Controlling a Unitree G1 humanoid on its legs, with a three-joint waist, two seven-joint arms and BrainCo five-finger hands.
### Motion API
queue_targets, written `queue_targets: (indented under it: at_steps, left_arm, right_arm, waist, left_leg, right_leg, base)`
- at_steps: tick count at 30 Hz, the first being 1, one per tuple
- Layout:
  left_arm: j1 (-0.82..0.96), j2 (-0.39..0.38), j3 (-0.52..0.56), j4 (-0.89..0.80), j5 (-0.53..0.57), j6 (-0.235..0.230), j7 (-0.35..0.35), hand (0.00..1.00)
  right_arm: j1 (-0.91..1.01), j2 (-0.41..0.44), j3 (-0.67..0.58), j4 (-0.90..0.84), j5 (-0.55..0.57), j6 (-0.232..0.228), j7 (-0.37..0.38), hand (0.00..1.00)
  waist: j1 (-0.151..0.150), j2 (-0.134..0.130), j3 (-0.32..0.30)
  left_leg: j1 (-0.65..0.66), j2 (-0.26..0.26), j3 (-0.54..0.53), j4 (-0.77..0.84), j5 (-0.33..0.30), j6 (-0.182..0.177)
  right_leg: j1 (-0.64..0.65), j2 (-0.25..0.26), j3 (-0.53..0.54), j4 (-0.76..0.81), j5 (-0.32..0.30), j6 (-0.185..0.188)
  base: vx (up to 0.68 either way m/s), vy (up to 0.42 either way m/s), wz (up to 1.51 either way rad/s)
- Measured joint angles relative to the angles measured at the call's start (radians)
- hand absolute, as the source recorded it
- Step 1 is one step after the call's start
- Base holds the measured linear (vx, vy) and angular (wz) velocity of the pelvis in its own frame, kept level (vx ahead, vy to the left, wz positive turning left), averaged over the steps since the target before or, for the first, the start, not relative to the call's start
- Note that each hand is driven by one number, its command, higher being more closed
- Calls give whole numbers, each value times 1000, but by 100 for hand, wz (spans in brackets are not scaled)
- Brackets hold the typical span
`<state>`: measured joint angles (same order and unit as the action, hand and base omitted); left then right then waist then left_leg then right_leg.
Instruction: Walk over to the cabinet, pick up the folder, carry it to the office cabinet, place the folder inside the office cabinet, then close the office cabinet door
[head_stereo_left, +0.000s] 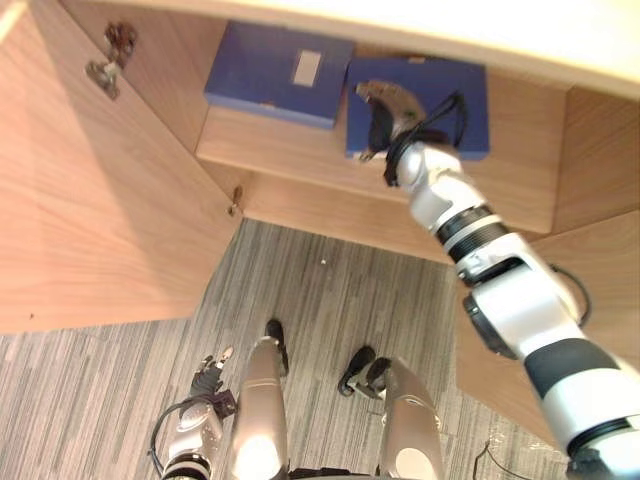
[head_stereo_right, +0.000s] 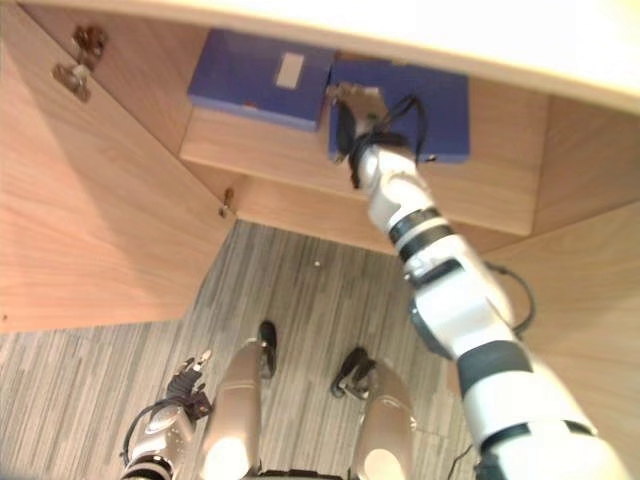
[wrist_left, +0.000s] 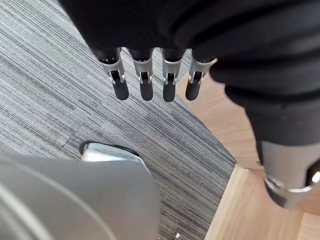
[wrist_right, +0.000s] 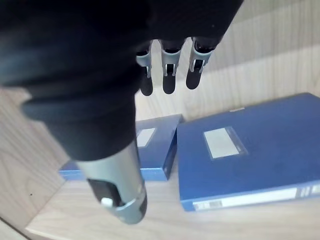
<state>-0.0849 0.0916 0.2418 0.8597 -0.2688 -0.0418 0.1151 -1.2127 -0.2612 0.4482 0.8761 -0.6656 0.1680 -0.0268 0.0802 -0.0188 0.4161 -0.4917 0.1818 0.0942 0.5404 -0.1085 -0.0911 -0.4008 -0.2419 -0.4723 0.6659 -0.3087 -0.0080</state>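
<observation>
Lower left of the head view, the left robot hand (head_stereo_left: 207, 379) hangs idle, fingers relaxed. At left the cabinet door (head_stereo_left: 90, 200) stands wide open; we judge closing it to be the one step outstanding. Upper centre, the right arm reaches into the cabinet. The right robot hand (wrist_right: 170, 75) has straight fingers and holds nothing, poised above the folder (wrist_right: 260, 160). The folder lies flat on the shelf (head_stereo_left: 290, 150) beside a second folder (head_stereo_left: 270, 70), so placement appears done.

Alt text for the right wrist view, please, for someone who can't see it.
The right hand, fingers straight and holding nothing, hangs above two blue folders lying flat on a wooden cabinet shelf. The nearer folder lies beside the farther folder, each with a pale label on top.
</observation>
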Motion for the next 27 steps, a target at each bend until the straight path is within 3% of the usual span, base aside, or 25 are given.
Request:
queue_targets:
  at_steps: [3, 5, 8, 12, 15, 18, 22, 27]
  left_arm:
    - [6, -12, -16, 52, 22, -5, 4, 0]
    - [13, -21, -24, 106, 45, -6, 6, 0]
    - [37, -33, -24, 132, 99, -6, 9, 0]
    - [36, -27, -31, 148, 145, -5, 9, 0]
    - [43, -2, -34, 169, 190, -1, 10, 0]
    - [50, -6, -55, 169, 220, 5, 17, 0]
    - [53, -43, -134, 175, 225, 10, 22, 0]
    - [106, -52, -214, 190, 225, 14, 12, 0]
  right_arm:
    - [174, 72, -101, 2, 96, -23, -17, 0]
    - [368, 126, -196, 37, 218, -44, -36, 0]
    - [581, 169, -234, 101, 326, -51, -39, 0]
    - [813, 198, -301, 162, 423, -68, -41, 0]
    - [987, 222, -366, 201, 471, -96, -41, 0]
    - [1108, 252, -558, 269, 566, -109, -42, 0]
    - [1180, 248, -893, 304, 810, -122, -80, 0]
    - [1323, 276, -1090, 315, 976, -117, -117, 0]
  waist:
    - [0, -26, -68]
    - [-4, -24, -117]
    - [-22, -15, -170]
    - [-56, -14, -198]
    - [-75, -14, -252]
    - [-98, -13, -282]
    - [-130, -14, -306]
    - [-142, 3, -350]
  left_leg:
    - [111, -2, 30, -180, 69, -5]
    - [225, -6, 52, -347, 130, -10]
    - [327, -10, 82, -491, 180, -13]
    - [395, -26, 110, -525, 182, -13]
    - [449, -38, 150, -556, 182, -13]
    - [495, -49, 173, -576, 177, -12]
    - [531, -63, 176, -590, 169, -2]
    - [563, -71, 189, -606, 161, 7]
  right_leg:
    - [86, 50, -2, -175, 73, 9]
    - [178, 96, -5, -329, 139, 20]
    - [261, 141, 10, -477, 208, 33]
    - [325, 144, 39, -549, 243, 51]
    - [361, 146, 84, -599, 269, 61]
    - [395, 148, 118, -639, 295, 67]
    - [429, 146, 144, -690, 336, 70]
    - [456, 147, 162, -732, 347, 75]
  base:
    - [150, 16, -17]
    - [203, -7, -16]
    - [175, -3, -23]
    - [91, 47, -21]
    - [41, 64, -41]
    - [-7, 47, -31]
    - [-75, 50, -15]
    - [-89, 41, -11]
